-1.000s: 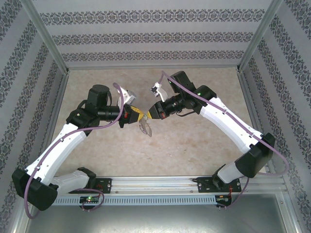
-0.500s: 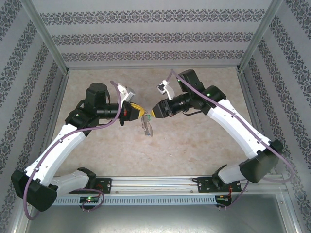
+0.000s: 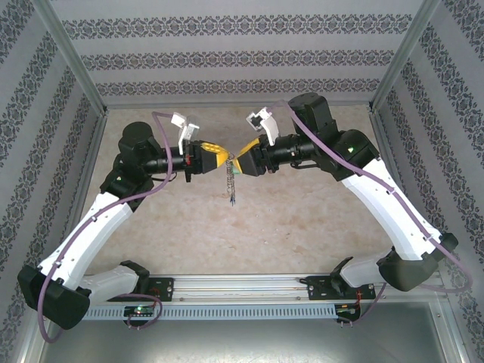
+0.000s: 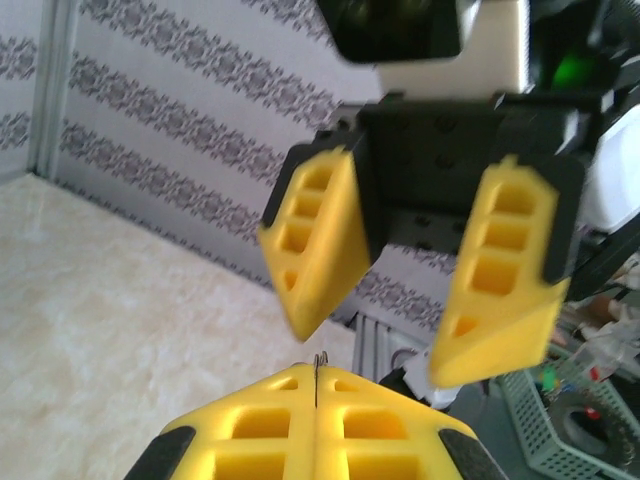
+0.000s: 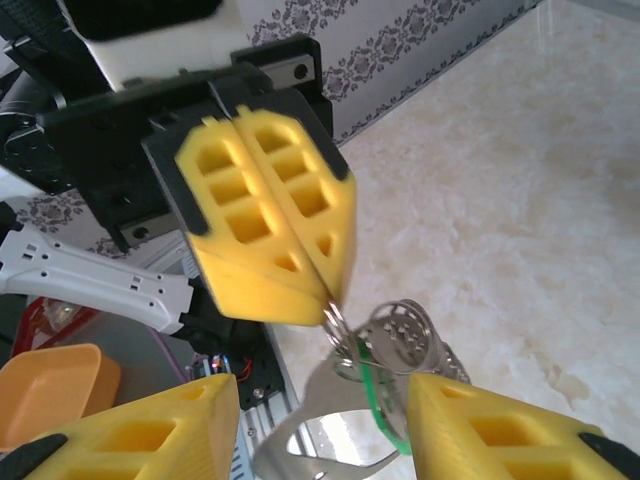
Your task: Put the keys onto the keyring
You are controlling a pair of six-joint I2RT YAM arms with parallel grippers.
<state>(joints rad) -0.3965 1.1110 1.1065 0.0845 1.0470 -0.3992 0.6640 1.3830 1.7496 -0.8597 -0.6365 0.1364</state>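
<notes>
The left end effector [image 3: 224, 159] is reaching in from the left with its yellow fingers pressed flat together, and it is pinching the very top of the keyring [image 3: 231, 185]. The keyring is hanging straight down from those fingertips as a thin, dangling bunch of metal, held up in the air above the pale counter [image 3: 302, 219] and not touching it. It is sitting roughly midway between the two arms.

The right end effector [image 3: 239, 165] is facing the left one from the other side, tips almost meeting it. Its jaws are standing partly open and are gripping nothing. In the right wrist view its two yellow fingers are flanking the hanging bunch, one on each side.

In that same view a small silver key [image 5: 400, 335] with a round, holed head is hanging just below the left fingertips, and a green tag [image 5: 375, 400] is trailing down beside it. A wider grey piece of the bunch is hanging lower, between the open fingers. Whether the key is actually threaded on is not clear from here.
</notes>
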